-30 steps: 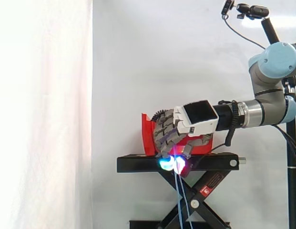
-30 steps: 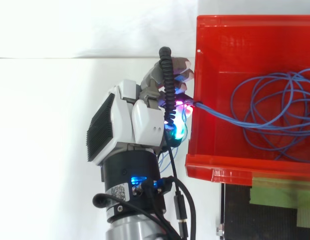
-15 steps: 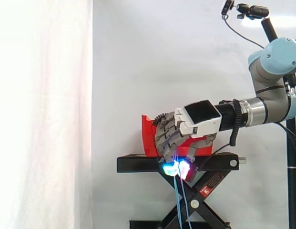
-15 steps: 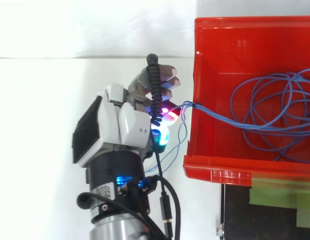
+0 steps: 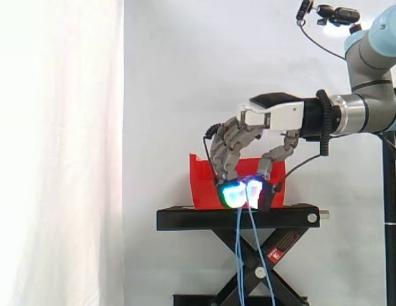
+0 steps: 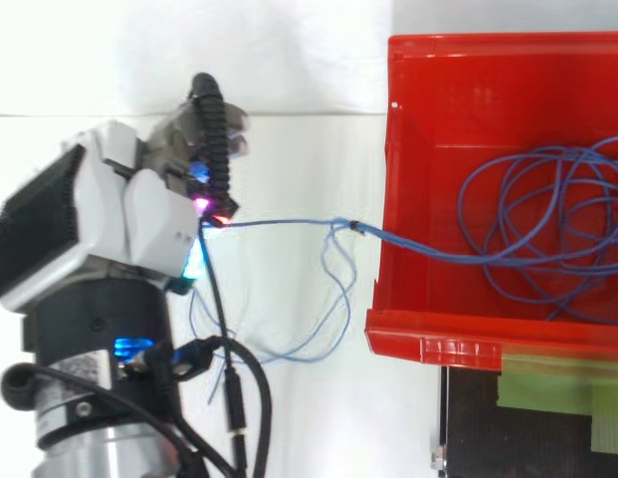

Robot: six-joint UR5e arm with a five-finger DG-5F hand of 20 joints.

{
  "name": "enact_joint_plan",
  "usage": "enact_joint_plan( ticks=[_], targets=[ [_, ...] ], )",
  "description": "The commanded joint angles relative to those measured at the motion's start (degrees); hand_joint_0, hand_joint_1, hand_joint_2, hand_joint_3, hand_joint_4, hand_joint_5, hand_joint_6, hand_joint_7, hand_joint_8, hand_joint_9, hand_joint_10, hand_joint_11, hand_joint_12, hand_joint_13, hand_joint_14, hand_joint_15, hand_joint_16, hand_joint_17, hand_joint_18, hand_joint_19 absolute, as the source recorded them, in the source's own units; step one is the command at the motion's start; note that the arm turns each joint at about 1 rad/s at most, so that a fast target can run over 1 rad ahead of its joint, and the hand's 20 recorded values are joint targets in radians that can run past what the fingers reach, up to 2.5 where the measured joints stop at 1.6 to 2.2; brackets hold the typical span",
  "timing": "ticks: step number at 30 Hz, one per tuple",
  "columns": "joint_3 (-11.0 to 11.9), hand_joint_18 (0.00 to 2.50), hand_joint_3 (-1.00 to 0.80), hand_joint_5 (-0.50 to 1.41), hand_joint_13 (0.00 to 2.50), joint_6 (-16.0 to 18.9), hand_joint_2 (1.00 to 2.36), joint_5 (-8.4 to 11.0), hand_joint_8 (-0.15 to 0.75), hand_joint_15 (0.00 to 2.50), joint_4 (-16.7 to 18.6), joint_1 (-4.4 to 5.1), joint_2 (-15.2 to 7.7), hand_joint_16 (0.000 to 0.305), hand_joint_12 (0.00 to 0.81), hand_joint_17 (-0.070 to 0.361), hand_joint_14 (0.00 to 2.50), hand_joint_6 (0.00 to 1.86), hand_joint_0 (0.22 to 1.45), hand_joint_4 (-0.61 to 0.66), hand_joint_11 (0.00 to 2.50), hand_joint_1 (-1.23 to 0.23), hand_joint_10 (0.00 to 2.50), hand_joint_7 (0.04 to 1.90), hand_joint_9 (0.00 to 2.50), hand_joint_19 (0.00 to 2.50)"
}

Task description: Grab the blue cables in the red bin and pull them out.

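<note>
I have the hand out beside the red bin, fingers curled and pinching the blue cables. A strand runs taut over the bin's wall, and the coils lie inside. Loose ends hang before the black scissor stand. A white curtain hangs at the left.

No legible text anywhere; red-and-white sticker on a crossed leg of the black stand carries print too small to read; white label on the arm's wrist: same, characters don't resolve
</note>
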Motion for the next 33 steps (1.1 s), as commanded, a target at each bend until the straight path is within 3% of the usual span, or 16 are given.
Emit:
enact_joint_plan(
  ticks=[1,2,3,6,8,11,12,15,18,20,26,28,29,33],
  targets=[
    [0.0,0.62,-1.0,0.8,0.84,25.6,1.0,0.02,0.256,0.81,-0.3,0.91,0.8,0.046,0.37,0.103,0.03,0.79,0.93,0.09,1.01,-0.81,0.02,0.63,0.92,0.69],
    [0.0,0.62,-1.0,0.8,0.84,28.4,1.0,0.02,0.253,0.81,-0.4,1.26,1.2,0.046,0.37,0.103,0.03,0.79,0.93,0.09,1.0,-0.81,0.02,0.62,0.92,0.7],
    [0.0,0.62,-1.0,0.8,0.84,37.0,1.0,0.02,0.256,0.82,-0.3,2.05,1.2,0.046,0.369,0.103,0.03,0.79,0.93,0.08,1.01,-0.81,0.02,0.63,0.92,0.7],
    [0.0,0.62,-1.0,0.8,0.84,41.8,1.0,0.02,0.254,0.82,-0.3,2.58,1.2,0.046,0.369,0.103,0.03,0.78,0.93,0.09,1.01,-0.81,0.02,0.62,0.92,0.7],
    [0.0,0.62,-1.0,0.8,0.84,49.4,1.0,0.02,0.255,0.81,-0.4,3.37,1.2,0.046,0.368,0.103,0.03,0.78,0.93,0.09,1.0,-0.81,0.02,0.62,0.92,0.7],
    [0.0,0.62,-1.0,0.8,0.84,57.0,1.0,0.02,0.253,0.82,-0.4,4.07,1.2,0.046,0.37,0.102,0.03,0.78,0.93,0.09,1.01,-0.81,0.02,0.62,0.92,0.7],
    [0.0,0.62,-1.0,0.8,0.84,61.7,1.0,0.2,0.254,0.81,-0.3,4.51,1.2,0.045,0.37,0.102,0.03,0.77,0.93,0.08,1.01,-0.81,0.02,0.62,0.92,0.7],
    [0.0,0.62,-1.0,0.8,0.84,65.8,1.0,0.37,0.256,0.81,-0.3,4.95,1.2,0.046,0.369,0.102,0.03,0.77,0.93,0.08,1.0,-0.81,0.02,0.63,0.92,0.7],
    [0.0,0.62,-1.0,0.8,0.84,72.8,1.0,1.16,0.253,0.81,-0.3,5.83,1.2,0.046,0.37,0.102,0.03,0.77,0.93,0.09,1.0,-0.81,0.02,0.63,0.92,0.7],
    [0.0,0.62,-1.0,0.8,0.84,75.0,1.0,1.6,0.256,0.82,-0.4,6.01,1.2,0.046,0.367,0.103,0.03,0.76,0.93,0.08,1.0,-0.81,0.02,0.63,0.92,0.7],
    [0.0,0.62,-1.0,0.8,0.84,87.6,1.0,4.42,0.253,0.81,-0.4,7.15,1.2,0.046,0.37,0.102,0.03,0.76,0.93,0.08,1.0,-0.82,0.02,0.63,0.93,0.7],
    [-0.1,0.62,-1.0,0.8,0.84,88.8,1.0,4.68,0.256,0.82,-0.4,7.15,1.1,0.046,0.368,0.102,0.03,0.76,0.93,0.08,1.0,-0.82,0.02,0.63,0.93,0.7],
    [-0.6,0.62,-1.0,0.8,0.84,93.0,1.0,5.73,0.256,0.81,-0.3,7.5,1.1,0.046,0.369,0.102,0.03,0.75,0.93,0.09,1.0,-0.82,0.02,0.64,0.93,0.7],
    [-2.2,0.62,-1.0,0.81,0.84,98.2,1.0,7.14,0.255,0.82,-0.2,7.94,1.2,0.045,0.366,0.102,0.03,0.75,0.93,0.08,0.99,-0.82,0.02,0.63,0.93,0.7]
  ],
)
